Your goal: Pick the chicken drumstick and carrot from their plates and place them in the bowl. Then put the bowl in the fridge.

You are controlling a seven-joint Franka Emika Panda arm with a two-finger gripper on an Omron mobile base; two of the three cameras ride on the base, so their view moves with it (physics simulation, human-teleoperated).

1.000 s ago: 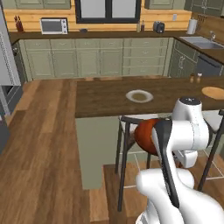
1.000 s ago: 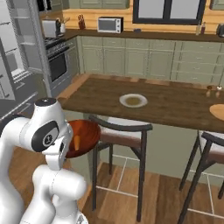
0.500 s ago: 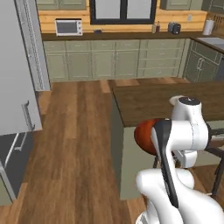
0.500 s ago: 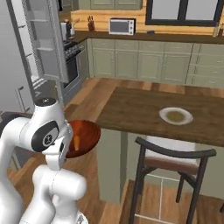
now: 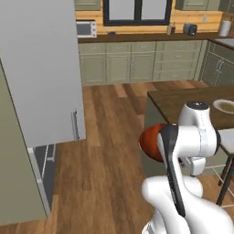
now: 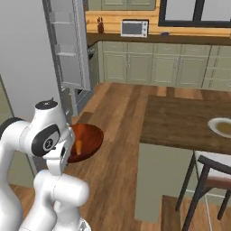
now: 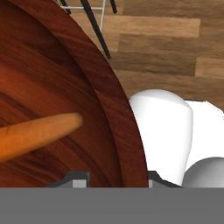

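Left base view: one bowl (image 5: pixel 150 141), reddish-brown, hangs over the wooden floor (image 5: pixel 109 137) beside the white arm, partly hidden by the forearm. One pale plate (image 5: pixel 225 106) lies on the dark worktop (image 5: pixel 183 101) at the right. The grey fridge door (image 5: pixel 41 68) stands open and blocks the left side.

Right base view: one bowl (image 6: pixel 88 140) sits in front of the arm's wrist with one carrot (image 6: pixel 79 146) inside it. One plate (image 6: pixel 220 126) rests on the worktop (image 6: pixel 180 122); a stool (image 6: pixel 212 176) stands below. The fridge (image 6: pixel 67 49) shows white door shelves.

Hand view: the jaws (image 7: pixel 114 178) grip the bowl's rim (image 7: pixel 124 127), set wide around it. The carrot (image 7: pixel 35 133) lies on the bowl's dark inside.
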